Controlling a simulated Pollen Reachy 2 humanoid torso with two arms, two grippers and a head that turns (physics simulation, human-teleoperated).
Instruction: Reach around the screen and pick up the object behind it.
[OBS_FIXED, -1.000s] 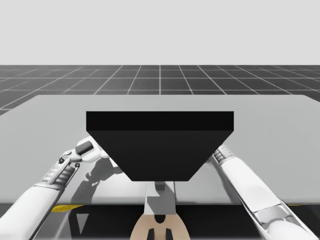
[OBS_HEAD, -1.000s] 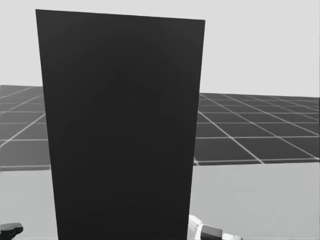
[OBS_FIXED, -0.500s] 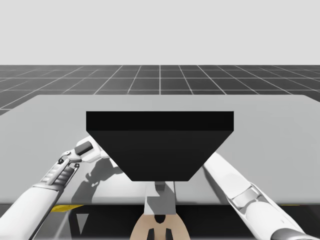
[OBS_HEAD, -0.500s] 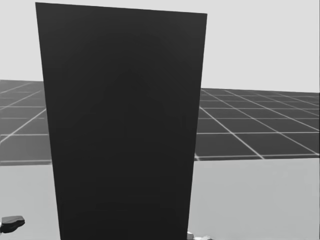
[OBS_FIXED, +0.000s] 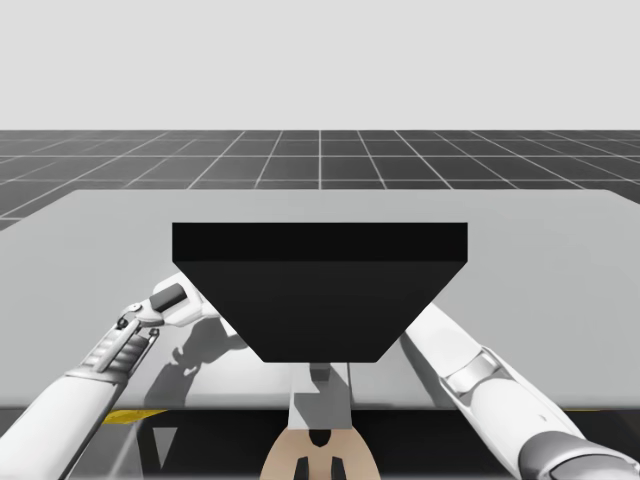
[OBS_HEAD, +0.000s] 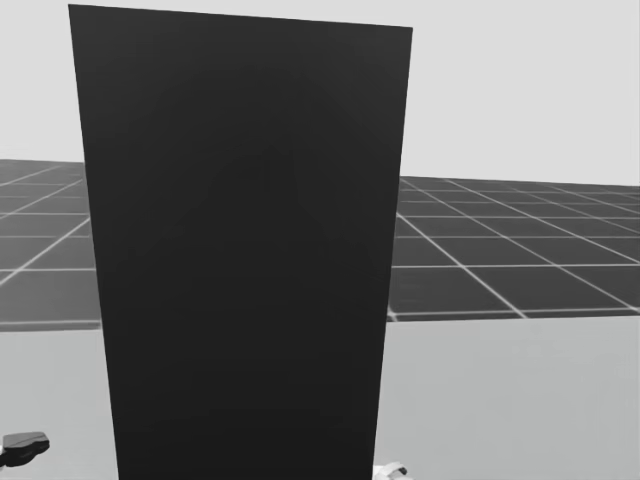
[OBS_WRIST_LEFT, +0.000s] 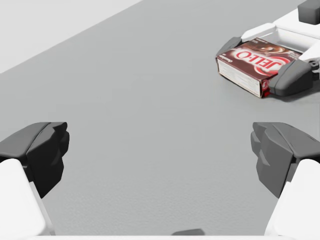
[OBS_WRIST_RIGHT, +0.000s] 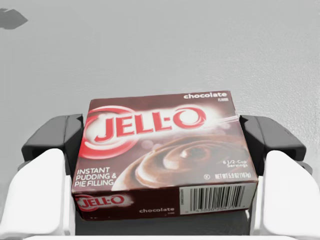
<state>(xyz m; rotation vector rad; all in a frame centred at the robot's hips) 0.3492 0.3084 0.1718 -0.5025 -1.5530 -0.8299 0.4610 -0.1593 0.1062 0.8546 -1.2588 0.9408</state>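
behind the tall black screen (OBS_FIXED: 320, 290), the flat brown cardboard box (OBS_WRIST_RIGHT: 162, 150) rests on the grey table (OBS_WRIST_RIGHT: 150, 45), my right gripper (OBS_WRIST_RIGHT: 161, 137) setting its pads (OBS_WRIST_RIGHT: 52, 135) against both short ends; my left gripper (OBS_WRIST_LEFT: 160, 150) gapes empty, farther off.

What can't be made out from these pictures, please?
- High view: the black screen hides my right gripper and the brown box it grips.
- Head view: the screen blocks the table behind it.
- Right wrist view: the box covers the table between the fingers.
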